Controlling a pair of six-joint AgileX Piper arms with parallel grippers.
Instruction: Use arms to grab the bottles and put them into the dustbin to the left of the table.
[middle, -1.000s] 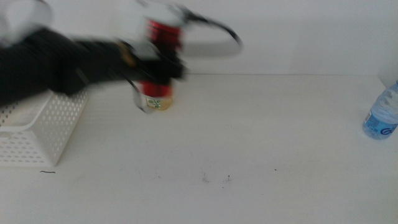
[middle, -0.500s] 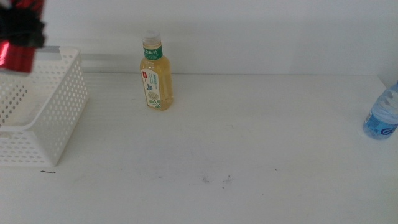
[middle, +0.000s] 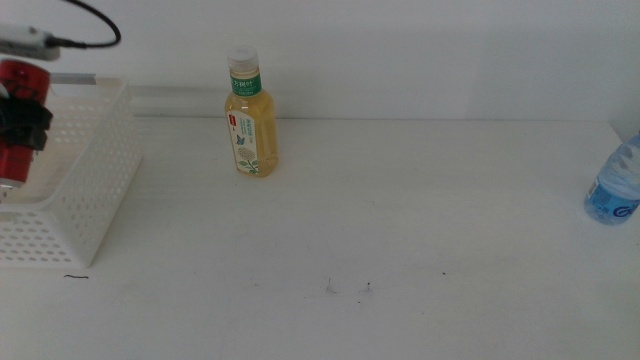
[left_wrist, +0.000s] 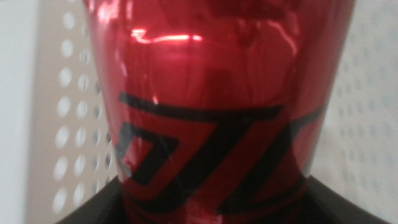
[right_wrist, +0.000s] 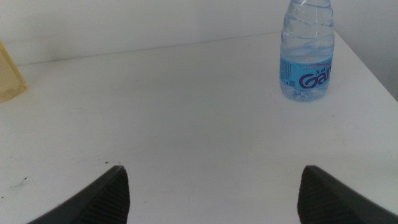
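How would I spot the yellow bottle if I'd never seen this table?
Start at the white basket on the table's left side. Just right of it, near the back wall, the yellow bottle stands upright. Its white cap and green label set it apart from the clear water bottle at the far right edge.

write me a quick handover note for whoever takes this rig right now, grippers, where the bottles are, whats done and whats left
Left gripper: shut on the red can, held over the dustbin at the table's left end; can not yet released.
Right gripper: open, empty, waiting low over the table, facing the water bottle.
Yellow bottle: upright at the back of the table, right of the dustbin.
Water bottle: upright at the far right edge.
Done: can picked up and brought to the dustbin.
Left: drop the can, then bin both bottles.
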